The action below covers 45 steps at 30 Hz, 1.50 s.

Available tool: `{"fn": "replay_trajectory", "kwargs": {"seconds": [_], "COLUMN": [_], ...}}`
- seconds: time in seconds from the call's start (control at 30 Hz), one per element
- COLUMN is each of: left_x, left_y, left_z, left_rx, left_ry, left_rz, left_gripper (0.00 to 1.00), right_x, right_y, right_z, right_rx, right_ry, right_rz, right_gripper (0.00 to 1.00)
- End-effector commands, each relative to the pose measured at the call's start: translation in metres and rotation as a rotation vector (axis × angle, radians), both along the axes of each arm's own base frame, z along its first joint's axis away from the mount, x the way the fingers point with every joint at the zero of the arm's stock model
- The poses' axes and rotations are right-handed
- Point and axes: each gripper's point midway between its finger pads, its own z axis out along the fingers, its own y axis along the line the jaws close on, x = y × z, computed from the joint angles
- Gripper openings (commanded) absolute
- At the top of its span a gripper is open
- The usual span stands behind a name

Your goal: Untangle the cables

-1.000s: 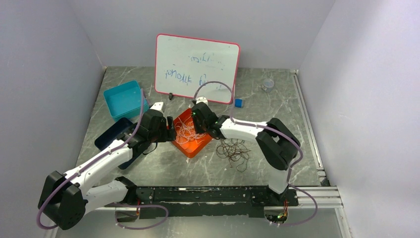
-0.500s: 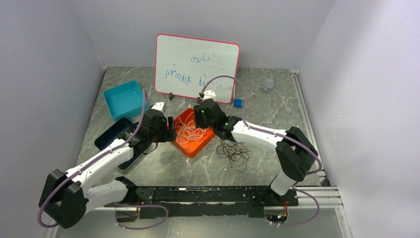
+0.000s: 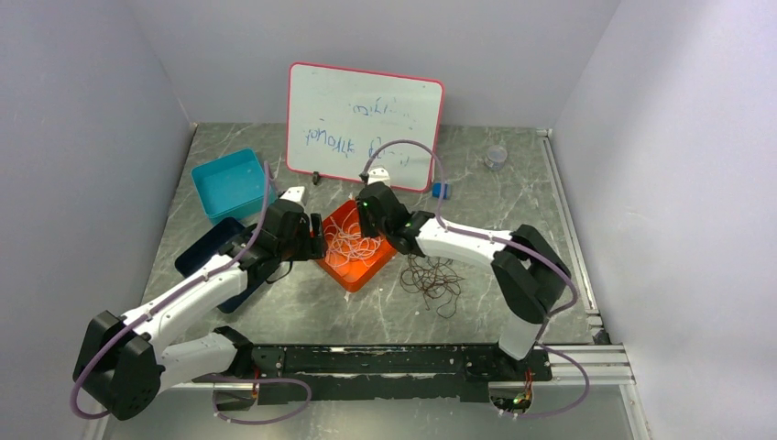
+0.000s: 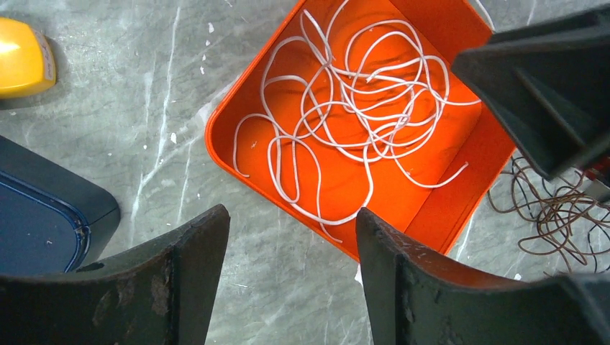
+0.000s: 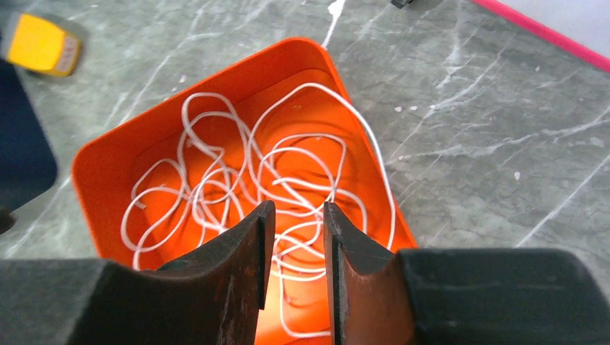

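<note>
Left tool [image 4: 291, 223] wide open, right tool [image 5: 296, 215] barely open; both empty.

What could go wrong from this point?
1. The white cable lies in overlapping loops in the orange tray; the right hand, poised over it, could pinch several strands and tighten the tangle.
2. The left hand hovers open by the tray's edge, so the hands might collide.

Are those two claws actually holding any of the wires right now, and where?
Nothing is held. The left gripper stands wide open at the orange tray; the right gripper hovers over the white cable, jaws slightly apart, no strand pinched.
</note>
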Motion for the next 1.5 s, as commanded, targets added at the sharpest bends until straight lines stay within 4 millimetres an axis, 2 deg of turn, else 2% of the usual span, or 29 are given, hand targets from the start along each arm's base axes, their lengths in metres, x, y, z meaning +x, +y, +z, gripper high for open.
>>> {"fn": "replay_trajectory", "kwargs": {"seconds": [0.0, 0.17, 0.53, 0.7, 0.93, 1.1, 1.2, 1.47], "left_x": [0.009, 0.006, 0.006, 0.007, 0.006, 0.004, 0.005, 0.005], "left_y": [-0.004, -0.001, -0.005, -0.007, -0.006, -0.006, -0.006, -0.004], "left_z": [0.02, 0.019, 0.014, 0.013, 0.012, 0.011, 0.011, 0.011], "left_rx": [-0.022, -0.019, -0.031, -0.032, -0.034, -0.037, -0.036, -0.03], "left_ry": [-0.041, -0.043, -0.032, -0.028, -0.026, -0.022, -0.023, -0.026], "left_rz": [-0.007, 0.001, -0.006, -0.015, -0.012, -0.014, -0.012, -0.009], "left_gripper": [0.69, 0.7, 0.69, 0.69, 0.69, 0.69, 0.68, 0.68], "right_x": [0.023, 0.021, -0.008, -0.008, 0.001, 0.01, 0.013, 0.009], "right_y": [-0.011, -0.02, -0.046, -0.056, -0.049, -0.044, -0.04, -0.031], "right_z": [0.0, -0.005, -0.02, -0.025, -0.031, -0.039, -0.04, -0.047], "right_rx": [-0.096, -0.139, -0.141, -0.172, -0.168, -0.164, -0.161, -0.152], "right_ry": [-0.034, -0.017, 0.086, 0.094, 0.099, 0.112, 0.111, 0.14], "right_rz": [-0.101, -0.127, -0.192, -0.233, -0.233, -0.226, -0.215, -0.163], "right_gripper": [0.34, 0.34, 0.34, 0.38, 0.39, 0.32, 0.24, 0.06]}}
